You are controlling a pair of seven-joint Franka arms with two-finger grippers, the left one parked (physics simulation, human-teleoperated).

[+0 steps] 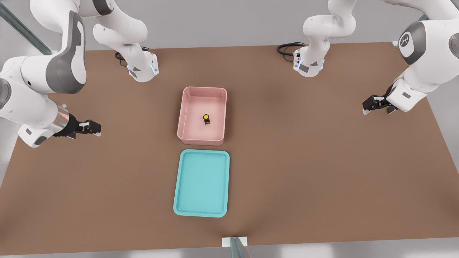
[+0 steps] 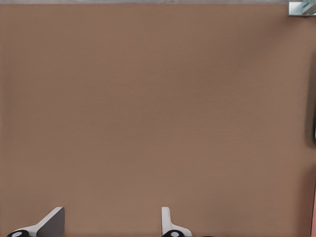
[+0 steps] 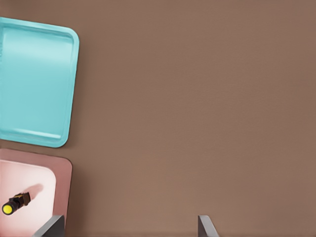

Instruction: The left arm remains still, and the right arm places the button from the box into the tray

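The button (image 1: 206, 119), a yellow cap on a black base, stands upright on the floor of the pink box (image 1: 202, 89) at mid-table. The right wrist view shows the button (image 3: 15, 203) near the middle of the box (image 3: 61, 170). Just in front of the box lies the teal tray (image 1: 200, 182), with nothing in it; the wrist view also shows the tray (image 3: 34, 79). My gripper (image 1: 94, 129) hovers over bare table at the front view's left, well away from the box. The gripper (image 3: 128, 229) is open, fingers wide apart and nothing between them.
Two arm bases (image 1: 141, 70) (image 1: 308, 64) with black cables stand at the table's far edge. A small white bracket (image 1: 235, 242) sits at the near edge. Brown table top (image 1: 322, 161) surrounds box and tray on both sides.
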